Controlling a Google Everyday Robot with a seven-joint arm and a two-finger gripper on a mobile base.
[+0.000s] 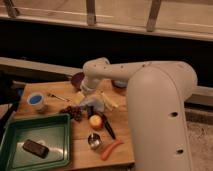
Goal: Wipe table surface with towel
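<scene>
My white arm [125, 75] reaches in from the right over a wooden table [80, 155]. My gripper [90, 103] is low over the middle of the table, beside a pale yellow cloth-like thing [108, 100] that may be the towel. The gripper's white end hangs above a grey-blue thing, behind a bunch of dark grapes [75, 113] and an orange [95, 121]. I cannot tell whether it touches the yellow thing. Part of the yellow thing is hidden by the arm.
A green tray [55, 122] at the front left holds a dark block [36, 148]. Also on the table are a white cup with blue inside [36, 100], a purple bowl [76, 80], a blue bowl [119, 84], a metal can [94, 141], a carrot [111, 149] and a black-handled tool [108, 129].
</scene>
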